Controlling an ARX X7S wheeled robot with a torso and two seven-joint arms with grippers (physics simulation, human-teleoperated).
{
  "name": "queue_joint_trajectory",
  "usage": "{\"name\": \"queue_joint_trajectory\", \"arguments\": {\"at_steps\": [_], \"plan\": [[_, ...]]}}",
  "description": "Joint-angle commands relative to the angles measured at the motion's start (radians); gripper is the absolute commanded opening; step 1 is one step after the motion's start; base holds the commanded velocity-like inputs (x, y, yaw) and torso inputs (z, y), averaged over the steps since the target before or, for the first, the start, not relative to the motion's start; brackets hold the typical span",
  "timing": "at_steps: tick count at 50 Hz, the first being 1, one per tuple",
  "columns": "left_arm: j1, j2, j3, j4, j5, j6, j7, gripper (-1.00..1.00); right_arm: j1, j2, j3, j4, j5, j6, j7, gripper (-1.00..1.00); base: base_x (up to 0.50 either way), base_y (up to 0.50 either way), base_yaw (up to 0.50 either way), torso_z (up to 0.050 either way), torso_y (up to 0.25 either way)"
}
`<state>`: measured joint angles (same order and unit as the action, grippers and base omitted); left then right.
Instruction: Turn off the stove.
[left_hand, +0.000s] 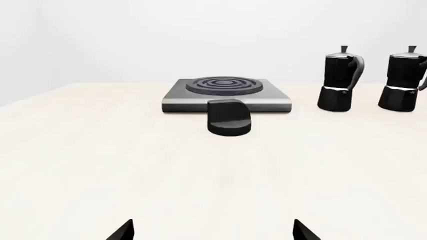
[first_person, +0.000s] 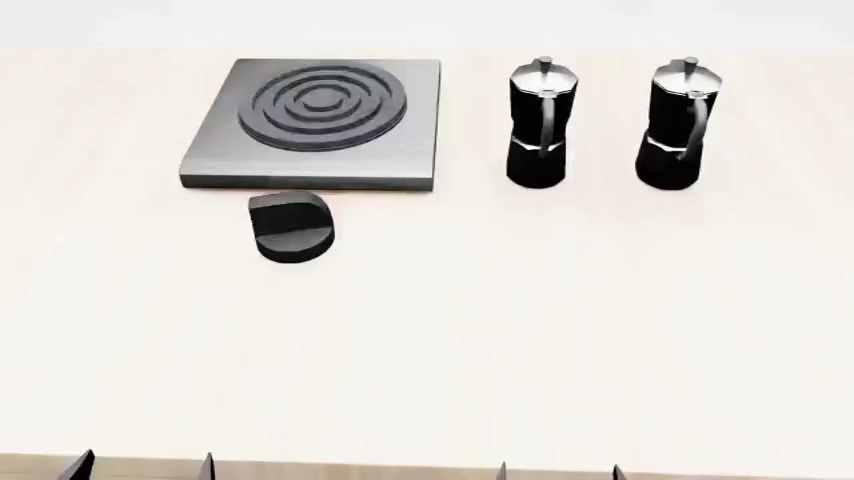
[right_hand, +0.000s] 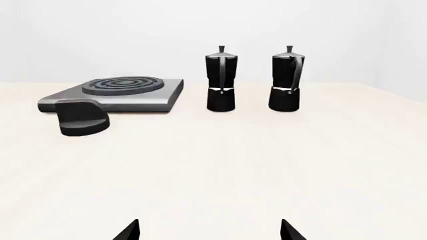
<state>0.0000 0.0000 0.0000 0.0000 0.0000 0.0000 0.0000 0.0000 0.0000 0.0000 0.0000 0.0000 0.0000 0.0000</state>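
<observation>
Pale wooden counter (first_person: 534, 330) carries the grey stove (first_person: 200, 160) at its far side, the black ridged knob (first_person: 291, 227) just in front of that plate, apart from it. Two moka pots (first_person: 539, 122) stand beside the stove. Left tool (first_person: 144, 466) and right tool (first_person: 558, 470) sit well short of the knob, fingers spread, holding nothing.

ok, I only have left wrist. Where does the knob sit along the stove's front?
Observer: In the head view the knob is just in front of the stove, left of its middle.
Operator: Right hand?
Observer: The right hand is open, with nothing between its fingers.
Operator: Which hand is nearer the knob?
Observer: The left hand. Both are back at the near edge of the table.
</observation>
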Motion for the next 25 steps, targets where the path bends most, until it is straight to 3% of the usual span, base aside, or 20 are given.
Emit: {"name": "queue_joint_trajectory", "arguments": {"at_steps": [1, 3, 5, 19, 20, 21, 25], "plan": [[0.003, -0.016, 0.016, 0.013, -0.035, -0.017, -0.006, 1.0, 0.006, 0.015, -0.019, 0.013, 0.019, 0.004, 0.019, 1.0, 0.0, 0.0, 0.0, 0.0, 0.0], [0.007, -0.025, 0.032, 0.003, -0.031, 0.011, -0.018, 1.0, 0.006, 0.025, -0.034, 0.011, 0.056, 0.011, -0.005, 1.0, 0.0, 0.0, 0.0, 0.0, 0.0], [0.0, -0.03, 0.034, 0.018, -0.07, -0.079, -0.009, 1.0, 0.01, 0.031, -0.049, 0.019, 0.026, 0.018, 0.028, 1.0, 0.0, 0.0, 0.0, 0.0, 0.0], [-0.001, -0.059, 0.07, 0.006, -0.055, -0.019, -0.073, 1.0, 0.011, 0.06, -0.083, 0.023, 0.05, 0.022, 0.062, 1.0, 0.0, 0.0, 0.0, 0.0, 0.0], [-0.001, -0.059, 0.07, 0.006, -0.055, -0.019, -0.073, 1.0, 0.011, 0.06, -0.083, 0.023, 0.05, 0.022, 0.062, 1.0, 0.0, 0.0, 0.0, 0.0, 0.0], [0.0, -0.01, 0.012, 0.0, 0.0, 0.0, -0.011, 1.0, 0.01, 0.011, -0.026, 0.025, -0.005, 0.024, 0.003, 1.0, 0.0, 0.0, 0.0, 0.0, 0.0], [-0.002, -0.021, 0.017, 0.016, -0.033, -0.011, -0.052, 1.0, 0.002, 0.024, -0.035, 0.007, 0.034, 0.029, 0.007, 1.0, 0.0, 0.0, 0.0, 0.0, 0.0]]}}
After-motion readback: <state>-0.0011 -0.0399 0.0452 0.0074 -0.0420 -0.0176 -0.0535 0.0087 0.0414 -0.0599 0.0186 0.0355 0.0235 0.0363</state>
